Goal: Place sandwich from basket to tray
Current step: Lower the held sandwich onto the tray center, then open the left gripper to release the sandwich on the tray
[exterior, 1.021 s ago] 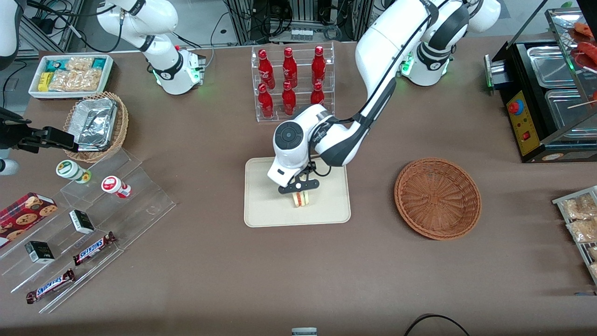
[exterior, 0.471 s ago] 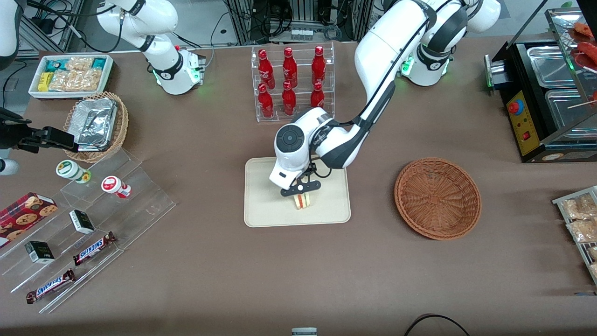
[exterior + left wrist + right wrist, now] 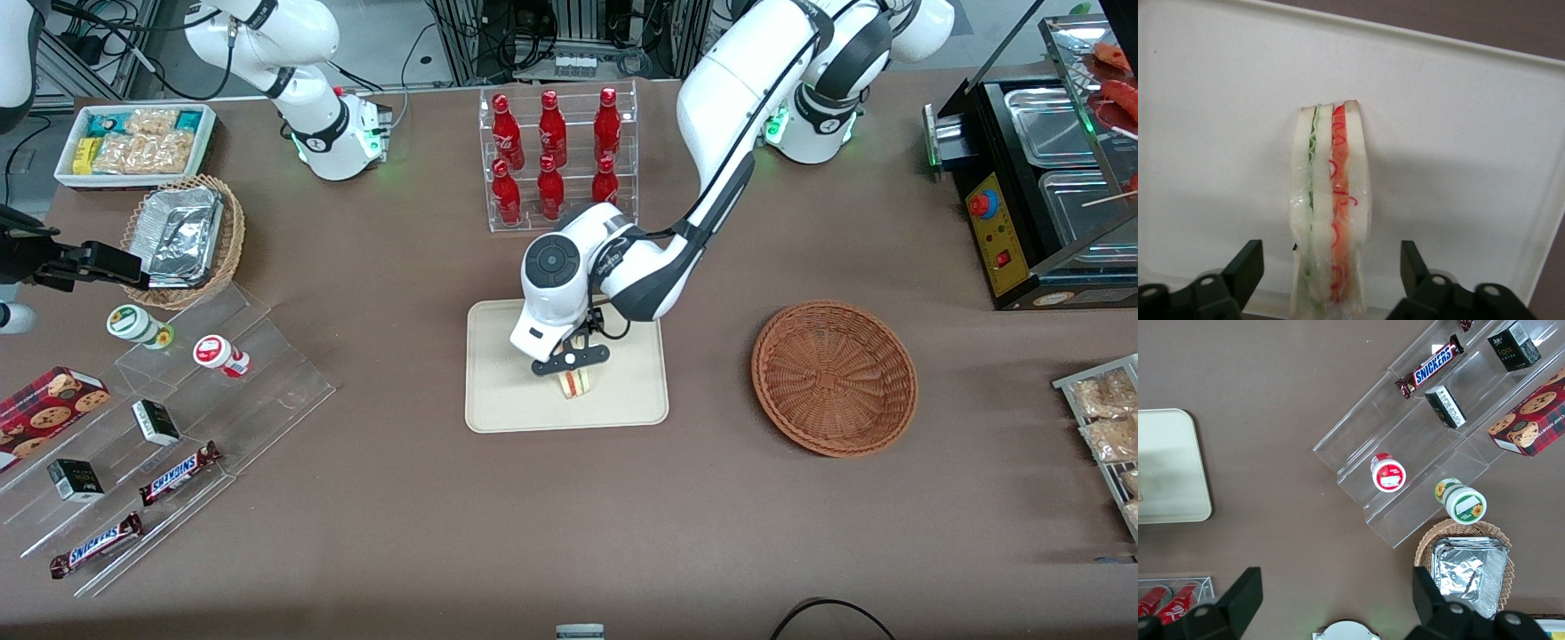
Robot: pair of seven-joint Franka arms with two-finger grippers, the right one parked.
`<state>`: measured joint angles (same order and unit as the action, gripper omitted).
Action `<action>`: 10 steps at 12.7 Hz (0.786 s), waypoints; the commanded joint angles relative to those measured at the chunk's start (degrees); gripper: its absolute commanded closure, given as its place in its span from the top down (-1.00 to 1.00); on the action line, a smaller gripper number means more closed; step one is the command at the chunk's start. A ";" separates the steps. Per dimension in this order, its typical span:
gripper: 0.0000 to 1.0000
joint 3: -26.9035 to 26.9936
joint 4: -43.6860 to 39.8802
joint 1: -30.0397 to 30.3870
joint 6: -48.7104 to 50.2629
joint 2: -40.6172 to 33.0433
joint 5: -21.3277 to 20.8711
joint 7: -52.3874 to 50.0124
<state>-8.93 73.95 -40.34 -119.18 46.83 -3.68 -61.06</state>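
Here the sandwich point(image 3: 1330, 207) is seen standing on its edge on the tray point(image 3: 498, 404), roughly in the middle of it, with the filling side turned up toward the wrist camera. The gripper point(image 3: 1331, 270) is held just above it, and its fingers point(image 3: 1245, 267) are spread wide, one on each flat bread face, with clear gaps showing between the pads and the wrap; nothing is gripped. In the front view the gripper point(image 3: 571, 357) is seen over the tray, the sandwich point(image 3: 574, 383) peeking out just beneath it. The basket point(image 3: 834, 377) lies well apart, toward the working arm's end of the table, and nothing is visible in it.

The sandwich is judged to be light and soft: pale bread that would dent under a hard squeeze, with loose red and green filling that could be pushed out along the cut edge. The clear wrap is likely slick, so some slipping is to be expected under a weak pinch. A hold is best taken across the two broad bread faces, near the middle of the wedge, with only modest force. Standing on a narrow edge, the wedge may be tipped over by a slight brush from a finger, so a straight upward retreat would be advised.
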 commanded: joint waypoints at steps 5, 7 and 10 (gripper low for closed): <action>1.00 0.40 -2.68 4.02 11.95 -8.85 -1.15 9.38; 1.00 0.40 -0.49 7.19 14.05 -12.10 -1.07 10.00; 1.00 0.32 3.03 13.95 18.26 -17.38 -0.19 21.90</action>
<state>-8.22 72.18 -29.99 -102.96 34.49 -4.34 -45.97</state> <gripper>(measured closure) 0.000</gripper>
